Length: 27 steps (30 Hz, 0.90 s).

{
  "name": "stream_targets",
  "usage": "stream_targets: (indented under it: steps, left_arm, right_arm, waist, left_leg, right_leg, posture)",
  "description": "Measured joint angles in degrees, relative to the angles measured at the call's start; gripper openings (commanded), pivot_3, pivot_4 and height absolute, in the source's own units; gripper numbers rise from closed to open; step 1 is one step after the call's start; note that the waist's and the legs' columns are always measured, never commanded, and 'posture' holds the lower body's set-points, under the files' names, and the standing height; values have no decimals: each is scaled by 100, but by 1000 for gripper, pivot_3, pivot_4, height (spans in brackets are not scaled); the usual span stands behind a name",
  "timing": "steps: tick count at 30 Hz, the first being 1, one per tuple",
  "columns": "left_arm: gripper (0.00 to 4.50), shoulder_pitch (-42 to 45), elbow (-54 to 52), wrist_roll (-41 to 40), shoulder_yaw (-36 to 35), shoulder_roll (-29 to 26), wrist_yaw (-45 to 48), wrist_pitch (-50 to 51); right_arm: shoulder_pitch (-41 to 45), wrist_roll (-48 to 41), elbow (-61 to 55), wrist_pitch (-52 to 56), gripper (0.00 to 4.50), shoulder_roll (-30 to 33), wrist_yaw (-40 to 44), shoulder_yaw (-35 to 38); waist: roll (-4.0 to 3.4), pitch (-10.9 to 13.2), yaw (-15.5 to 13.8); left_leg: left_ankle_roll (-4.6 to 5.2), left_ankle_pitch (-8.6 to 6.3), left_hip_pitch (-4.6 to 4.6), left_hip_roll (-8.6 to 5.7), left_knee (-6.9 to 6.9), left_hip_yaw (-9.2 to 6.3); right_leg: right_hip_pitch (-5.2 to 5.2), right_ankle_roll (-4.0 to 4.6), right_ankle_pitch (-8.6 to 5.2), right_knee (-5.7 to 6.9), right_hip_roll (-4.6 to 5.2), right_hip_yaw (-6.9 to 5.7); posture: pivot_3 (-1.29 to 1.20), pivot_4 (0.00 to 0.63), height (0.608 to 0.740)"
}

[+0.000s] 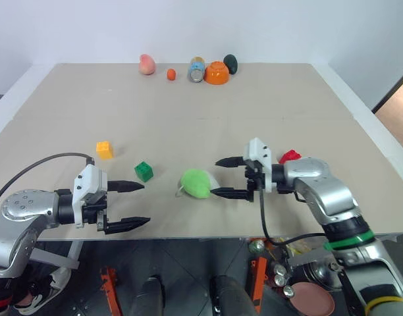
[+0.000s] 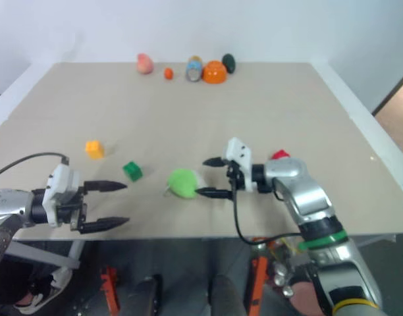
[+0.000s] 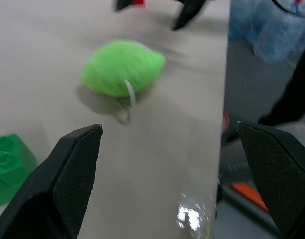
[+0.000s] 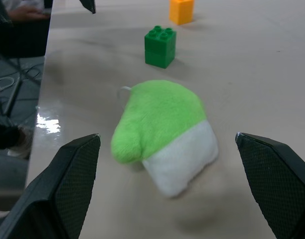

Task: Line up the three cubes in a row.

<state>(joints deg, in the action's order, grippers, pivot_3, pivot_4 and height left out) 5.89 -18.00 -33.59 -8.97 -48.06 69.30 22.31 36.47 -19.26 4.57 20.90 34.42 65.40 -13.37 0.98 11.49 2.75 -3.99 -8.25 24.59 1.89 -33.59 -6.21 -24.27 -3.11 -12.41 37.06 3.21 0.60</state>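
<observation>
Nearest the front edge of the table [image 1: 300, 99], at about seven o'clock in the head view, the left gripper [image 1: 134, 205] hovers with its two black fingers spread wide and nothing between them, pointing toward the table's middle. Just beyond it, toward five o'clock, the right gripper [image 1: 225, 176] points the opposite way, its fingers also spread wide and empty, their tips flanking the near end of the fuzzy green-and-white ball [image 1: 197, 184] without clearly touching it. That ball lies on its side between the two grippers, a small metal ring at its left end.

A little farther out, at about nine o'clock from the ball, the green cube [image 1: 143, 171] sits studs up, well apart from the ball. Beyond it, at ten o'clock from the green one, the yellow-orange cube [image 1: 105, 150] stands alone. Over at three o'clock from the ball, the red cube [image 1: 290, 156] shows partly behind the right arm's wrist. So the three cubes are spread across the table, not in one row.

Far back, at twelve o'clock, a pink peach-like thing [image 1: 147, 64], a small orange ball [image 1: 171, 74], a can lying on its side [image 1: 197, 69], an orange bowl [image 1: 216, 73] and a dark oval thing [image 1: 230, 63] line the far edge.
</observation>
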Motion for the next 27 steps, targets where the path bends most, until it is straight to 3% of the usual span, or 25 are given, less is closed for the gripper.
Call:
stream_targets:
  steps: [13, 14, 24, 27]
  left_arm:
    - [4457, -30, -564, -10, 132, 44, -539, 218]
    - [4500, -28, -582, -12, 133, 44, -587, 258]
    - [4500, 312, -591, 64, 422, 222, -772, 236]
    - [4500, 554, -448, 188, 627, 341, -758, 131]
  right_arm:
    - [856, 895, 1816, -991, 4500, -1079, 369, -545]
    - [857, 962, 1924, -1048, 3978, -1130, 347, -563]
    - [559, 1065, 1880, -1261, 676, -1204, 335, -476]
    - [348, 1059, 1586, -1095, 676, -1179, 166, -401]
  waist:
    - [0, 0, -2]
    - [0, 0, -4]
    - [0, -1, -7]
    - [0, -2, -14]
  left_leg:
    - [-2, 2, -3, 1, -3, 0]
    - [-3, 2, -4, 1, -3, 0]
    - [-4, 5, -32, 2, -3, 0]
    - [-3, 5, -35, 1, -4, 0]
  right_leg:
    - [3, -10, 7, 8, -6, 9]
    - [4, -11, 7, 8, -6, 9]
    - [30, -6, 13, 9, -10, 15]
    - [34, -6, 13, 9, -10, 15]
  posture:
    - [0, 150, 738]
    - [0, 150, 738]
    - [0, 150, 738]
    - [0, 150, 738]
